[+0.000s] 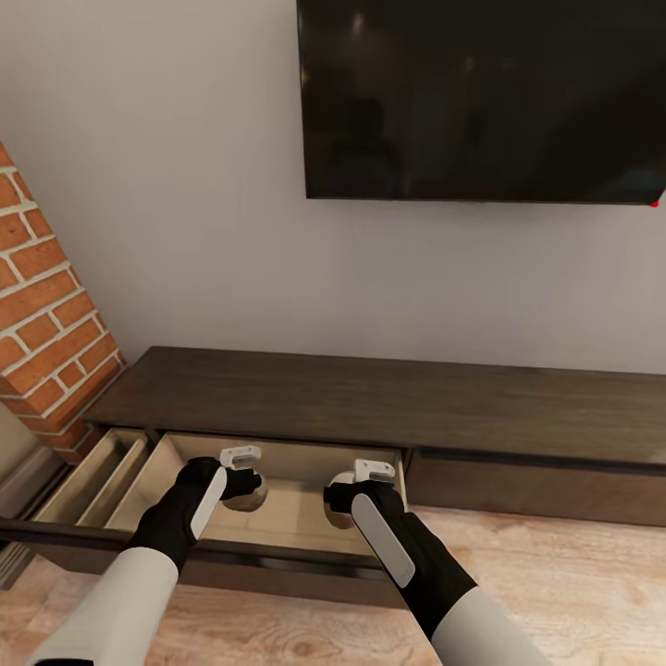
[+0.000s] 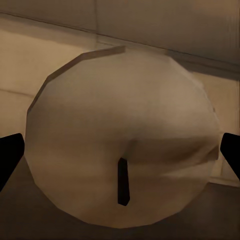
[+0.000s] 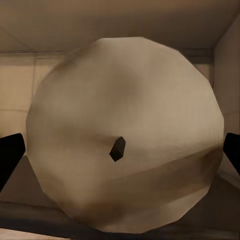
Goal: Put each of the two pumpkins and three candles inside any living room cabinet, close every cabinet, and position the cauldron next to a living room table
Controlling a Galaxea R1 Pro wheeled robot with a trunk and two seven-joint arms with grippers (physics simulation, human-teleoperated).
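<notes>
Nearest to you, both forearms reach down over the front edge of the open drawer of the cabinet. Your left pincer and your right pincer each hang inside the pale beige drawer, and each grips one candle.

In the left wrist view the left candle sits squarely between the dark fingertips, wick end toward the camera, with the tips pressed against its two sides. In the right wrist view the right candle is framed the same way by that pincer's fingertips. Both pincers are spread about as wide as a candle and closed on it; neither has let go. From the head view you can see only a sliver of each candle, and, low over the drawer floor; whether they already touch the floor cannot be told.

So, as a judgement: two candles are about to be put away, and what remains is to release them, fetch the third candle and both pumpkins, shut the drawer, and set the cauldron beside the table. A second, narrower compartment of the same drawer also stands open to the left and will close with it.

Farther back, the dark cabinet top runs along the wall, the brick fireplace rises on the left, and the television hangs above.
</notes>
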